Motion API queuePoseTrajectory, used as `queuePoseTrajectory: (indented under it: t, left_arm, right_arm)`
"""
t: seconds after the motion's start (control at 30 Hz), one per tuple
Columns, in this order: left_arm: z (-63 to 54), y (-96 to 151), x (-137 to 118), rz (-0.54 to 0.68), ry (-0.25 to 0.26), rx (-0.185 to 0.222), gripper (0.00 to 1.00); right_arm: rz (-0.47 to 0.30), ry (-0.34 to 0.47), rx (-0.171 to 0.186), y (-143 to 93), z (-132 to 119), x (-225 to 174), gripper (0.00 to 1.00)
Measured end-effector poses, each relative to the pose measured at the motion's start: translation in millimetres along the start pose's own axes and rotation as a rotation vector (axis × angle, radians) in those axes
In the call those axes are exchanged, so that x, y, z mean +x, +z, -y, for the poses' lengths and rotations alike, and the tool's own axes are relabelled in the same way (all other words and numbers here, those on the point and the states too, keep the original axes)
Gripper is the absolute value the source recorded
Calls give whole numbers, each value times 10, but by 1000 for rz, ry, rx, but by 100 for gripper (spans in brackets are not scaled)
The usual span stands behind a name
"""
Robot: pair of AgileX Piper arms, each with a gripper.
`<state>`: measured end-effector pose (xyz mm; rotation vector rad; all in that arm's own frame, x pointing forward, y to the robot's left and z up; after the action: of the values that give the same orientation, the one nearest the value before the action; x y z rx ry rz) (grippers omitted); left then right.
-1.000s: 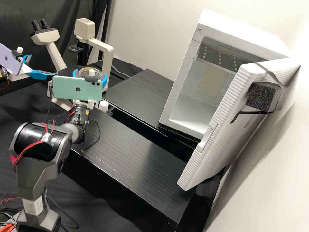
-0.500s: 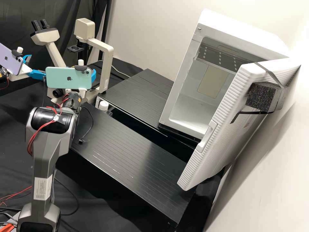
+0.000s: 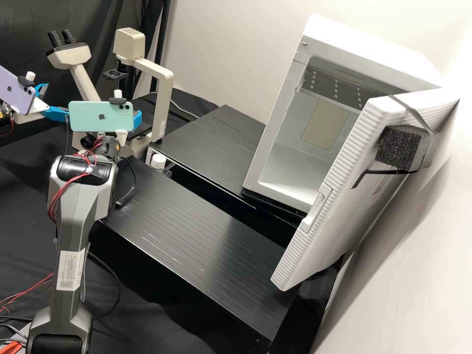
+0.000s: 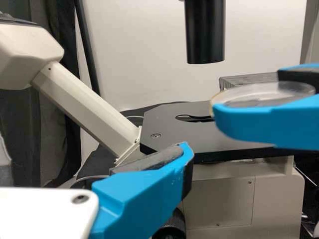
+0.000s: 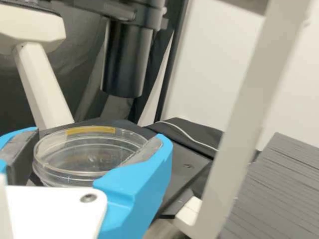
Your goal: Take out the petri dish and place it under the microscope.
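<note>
In the high view, my right gripper (image 3: 137,120) is at the microscope (image 3: 166,83), mostly behind its green phone. The right wrist view has the right gripper (image 5: 97,139) shut on the round clear petri dish (image 5: 89,159), which carries a yellow strip on its rim. My left gripper (image 3: 50,102) stands open at the high view's left edge, its fingers apart. In the left wrist view, one finger of the left gripper (image 4: 144,194) shows, holding nothing; farther off the petri dish (image 4: 259,93) appears above the black stage (image 4: 174,134), below the black tube's level.
The white incubator (image 3: 295,162) stands at the right with its door (image 3: 339,196) wide open. Black ribbed platforms (image 3: 196,231) lie between it and the microscope, with a white-capped bottle (image 3: 158,161) beside them. The microscope's pale upright (image 5: 244,114) rises near the right gripper.
The right arm has moved left and farther back toward the microscope, carrying the dish, which the phone now hides in the high view. The left arm has kept still.
</note>
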<state>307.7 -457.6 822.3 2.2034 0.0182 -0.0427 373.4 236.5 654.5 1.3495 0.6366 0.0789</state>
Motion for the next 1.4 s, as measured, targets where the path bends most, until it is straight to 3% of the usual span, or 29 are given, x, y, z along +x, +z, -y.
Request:
queuePoseTrajectory:
  t: [0.1,0.27,0.5,0.77,1.4]
  left_arm:
    - [0,0,0,0,0,0,100]
    - [0,0,0,0,0,0,100]
    - [0,0,0,0,0,0,100]
    - [0,0,0,0,0,0,100]
    - [0,0,0,0,0,0,100]
  right_arm:
    - [2,3,-16,15,19,82,0]
    - [42,1,22,100,101,223,0]
    - [39,19,32,132,143,355,0]
    - [56,37,72,160,154,498,0]
    - [75,44,76,187,178,799,0]
